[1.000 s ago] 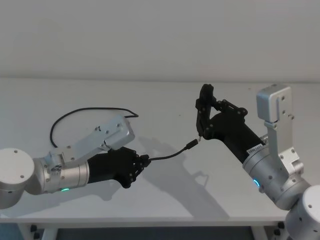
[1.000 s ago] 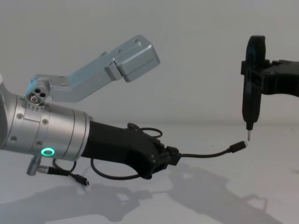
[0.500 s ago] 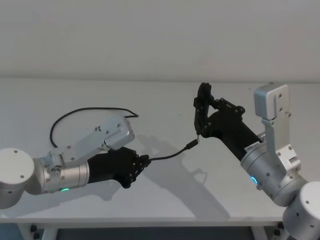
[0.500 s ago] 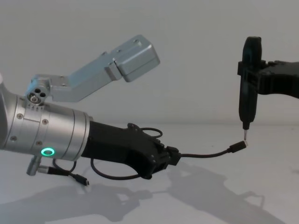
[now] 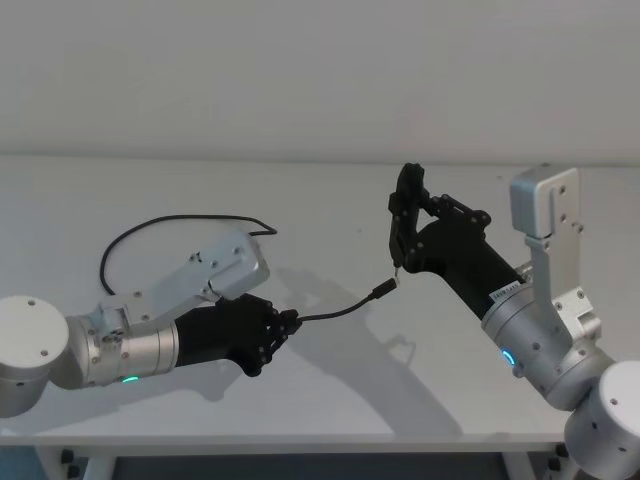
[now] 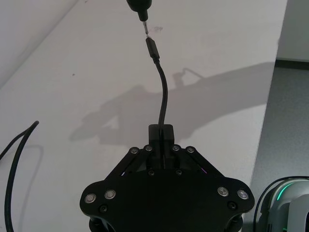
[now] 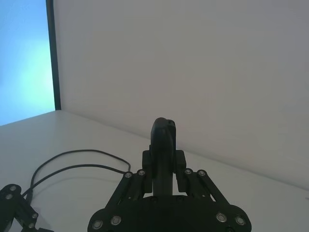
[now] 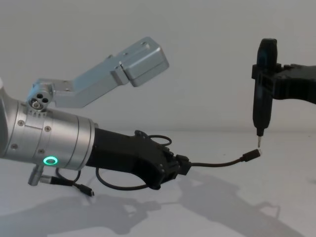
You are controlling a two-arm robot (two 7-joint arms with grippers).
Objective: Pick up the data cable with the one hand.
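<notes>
The left gripper (image 5: 287, 327) is reaching low across the white table (image 5: 330, 200) toward the right, its fingers clamping the data cable (image 5: 335, 310) just behind one end. That free stretch is pointing right and slightly up, its plug (image 8: 252, 156) hanging above the table, while the rest is looping away to the far left. The right gripper (image 5: 405, 222) is gripping a black pen-like tool (image 8: 261, 89) upright, with the tool's tip just above the plug.

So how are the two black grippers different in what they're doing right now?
The left gripper lies low and nearly level over the table, shut on the data cable near one plug. The right gripper sits higher and farther back, shut on a pen-like tool that points straight down. The cable sticks out sideways from the left one, its free plug just under the tool's tip. Both are black, angular and two-fingered.
</notes>
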